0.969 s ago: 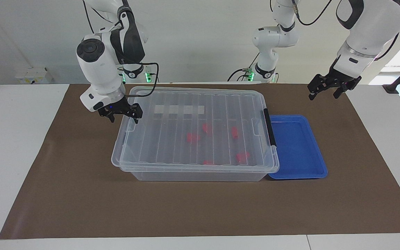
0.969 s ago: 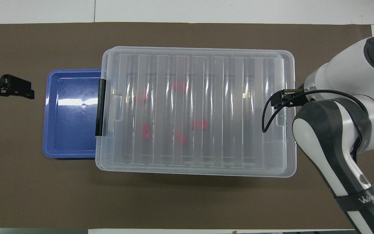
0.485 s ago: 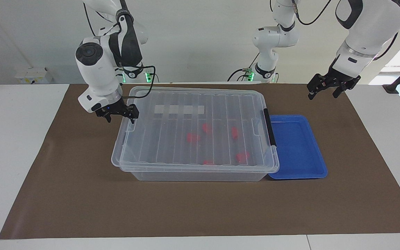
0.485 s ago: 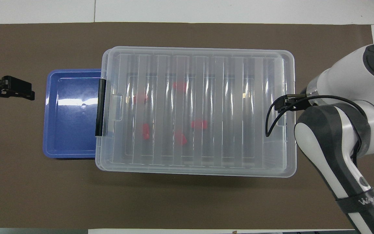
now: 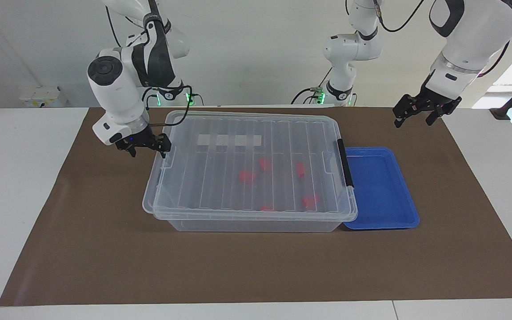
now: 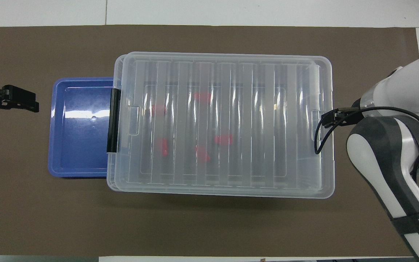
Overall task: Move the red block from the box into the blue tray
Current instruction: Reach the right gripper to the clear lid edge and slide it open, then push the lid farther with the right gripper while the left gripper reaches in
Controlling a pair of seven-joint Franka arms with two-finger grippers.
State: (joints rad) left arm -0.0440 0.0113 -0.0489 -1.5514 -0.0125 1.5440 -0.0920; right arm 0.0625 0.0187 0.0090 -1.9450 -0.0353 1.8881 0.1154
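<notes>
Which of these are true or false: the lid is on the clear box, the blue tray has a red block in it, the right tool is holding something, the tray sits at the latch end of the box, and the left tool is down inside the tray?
1. The lid is on the box. True.
2. The blue tray has a red block in it. False: it is empty; the red pieces all lie inside the box under the lid.
3. The right tool holds something. False: it is open and empty, at the box's end toward the right arm.
4. The tray sits at the end with the black latch handle. True.
5. The left tool is inside the tray. False: it hangs open above the brown mat.
</notes>
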